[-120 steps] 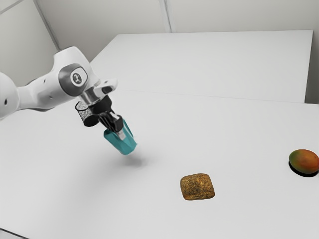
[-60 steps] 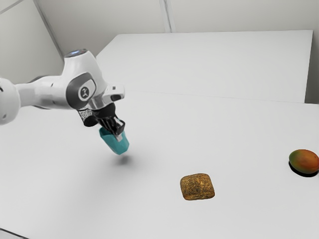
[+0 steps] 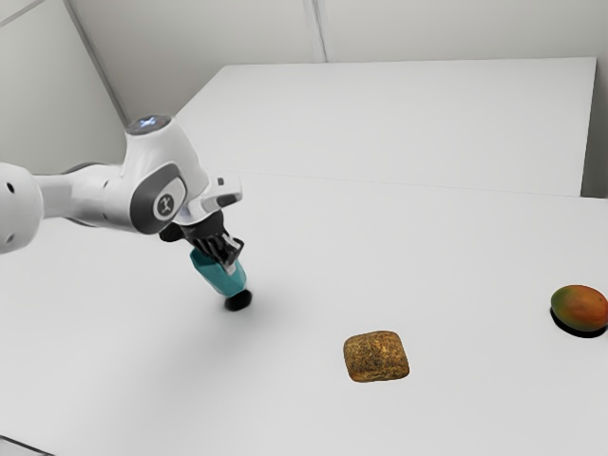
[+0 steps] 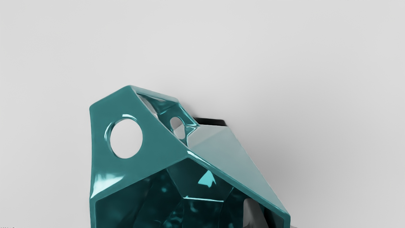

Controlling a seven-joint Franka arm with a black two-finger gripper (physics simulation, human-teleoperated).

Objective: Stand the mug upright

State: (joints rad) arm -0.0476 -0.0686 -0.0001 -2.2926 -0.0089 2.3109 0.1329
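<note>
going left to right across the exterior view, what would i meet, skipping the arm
Partly hidden black rounded object → teal faceted mug → brown rough-textured rounded block → red-and-green mango-like fruit

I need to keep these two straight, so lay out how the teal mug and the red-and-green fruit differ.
Colour: the mug is teal all over, while the fruit blends red-orange and green.
Shape: the mug is hollow and faceted, with an open mouth; the fruit is a smooth, rounded oval.
Pose: the mug is tilted in the jaws, while the fruit lies free on the table.
Shared: each is a single, separate object.
</note>
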